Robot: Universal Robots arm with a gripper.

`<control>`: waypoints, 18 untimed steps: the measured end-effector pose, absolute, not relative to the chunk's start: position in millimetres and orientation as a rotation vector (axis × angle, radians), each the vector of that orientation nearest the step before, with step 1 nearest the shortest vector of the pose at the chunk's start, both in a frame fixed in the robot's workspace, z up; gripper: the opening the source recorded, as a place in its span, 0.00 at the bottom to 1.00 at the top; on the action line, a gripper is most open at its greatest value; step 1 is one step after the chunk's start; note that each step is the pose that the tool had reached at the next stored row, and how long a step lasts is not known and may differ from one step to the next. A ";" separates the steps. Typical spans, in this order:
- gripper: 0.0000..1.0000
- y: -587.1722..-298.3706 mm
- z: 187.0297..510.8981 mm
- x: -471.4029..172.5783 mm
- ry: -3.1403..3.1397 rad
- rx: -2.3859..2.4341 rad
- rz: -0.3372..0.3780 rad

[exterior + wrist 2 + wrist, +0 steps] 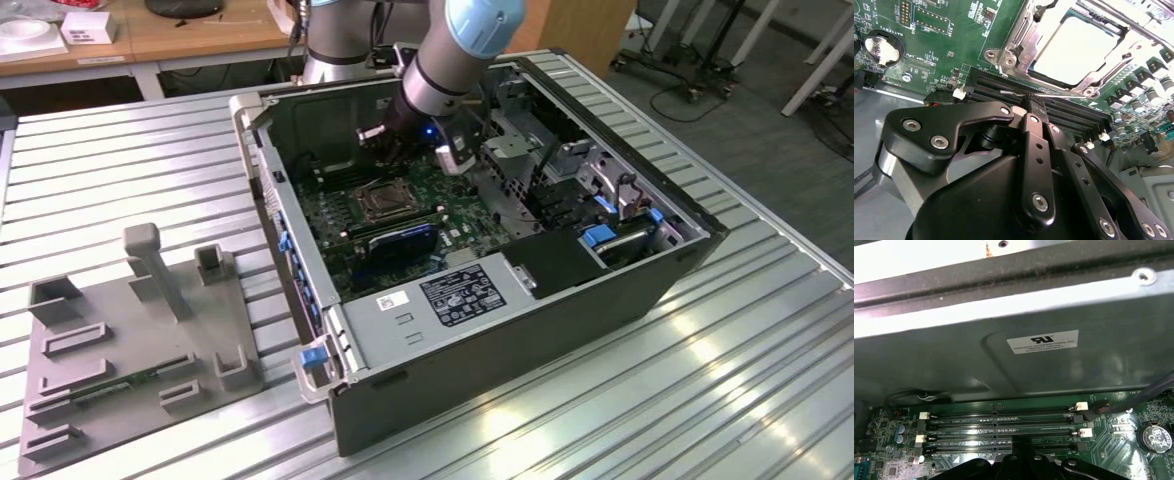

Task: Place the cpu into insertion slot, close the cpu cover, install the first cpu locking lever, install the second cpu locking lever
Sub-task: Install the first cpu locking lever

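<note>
Chip in its seat: the cpu (1074, 47) lies in the insertion slot (378, 200) on the green circuit board (954, 30). Its pale metal top shows through the window of the cpu cover (1016, 42), which appears folded flat over it. Just beside the socket, over the long black memory slots (999, 422), the gripper (1035, 106) has its fingers pressed together. Their tips are at the free end of a thin wire locking lever (1011, 92); whether the wire is pinched or merely touched cannot be told. On that evidence the chip and cover steps look finished and the lever work is in hand. That job calls for steady downward pressure on a springy wire and a sideways tuck under its catch, close to the memory slots. A coin battery (883, 47) sits well apart on the board. The open computer case (561, 340) rests on a ribbed metal tabletop (747, 400), with a grey parts fixture (134, 330) near it on the exterior view's left. Wooden desks (174, 35) and a grey floor (747, 110) lie beyond.
</note>
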State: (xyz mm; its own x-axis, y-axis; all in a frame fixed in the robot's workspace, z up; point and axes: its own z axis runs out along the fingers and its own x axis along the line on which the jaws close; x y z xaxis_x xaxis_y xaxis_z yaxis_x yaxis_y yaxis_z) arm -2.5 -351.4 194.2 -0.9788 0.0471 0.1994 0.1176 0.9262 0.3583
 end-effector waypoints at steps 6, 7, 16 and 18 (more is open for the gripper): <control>0.11 -349.7 194.0 -0.9 -2.898 -0.125 -0.556; 0.11 -349.6 193.9 -0.7 -2.898 -0.125 -0.556; 0.11 -348.6 193.7 0.5 -2.898 -0.125 -0.556; 0.11 -348.2 193.7 0.6 -2.898 -0.125 -0.556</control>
